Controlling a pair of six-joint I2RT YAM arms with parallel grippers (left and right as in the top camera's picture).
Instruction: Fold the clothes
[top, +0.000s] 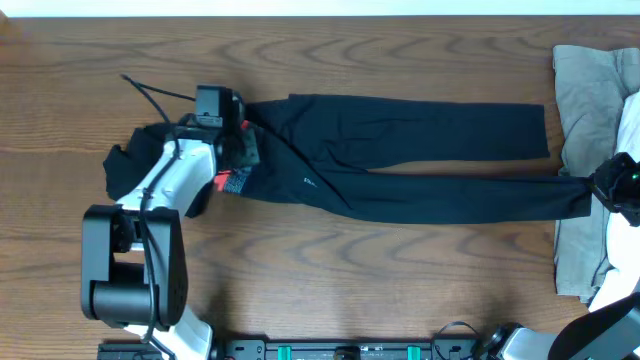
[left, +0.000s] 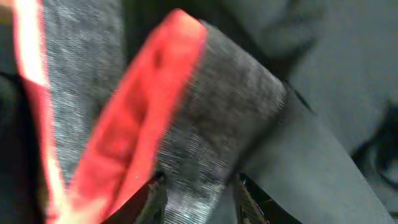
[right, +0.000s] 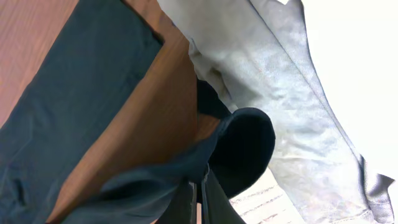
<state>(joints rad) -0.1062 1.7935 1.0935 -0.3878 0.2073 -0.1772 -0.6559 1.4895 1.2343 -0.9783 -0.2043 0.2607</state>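
Observation:
Long black pants (top: 420, 150) lie stretched across the table, legs pointing right. My left gripper (top: 235, 140) is at the waist end, closing on the grey waistband (left: 205, 143) with its red-orange edge (left: 137, 130). My right gripper (top: 610, 185) is shut on the hem of the near leg (right: 242, 149) and holds it a little above the khaki garment (top: 590, 110). The far leg (right: 81, 93) lies flat on the table.
A khaki garment (right: 273, 81) and a white piece (top: 625, 270) lie at the table's right edge under my right arm. Another black piece (top: 125, 165) lies left of the waistband under my left arm. The wooden table (top: 330, 260) shows in front.

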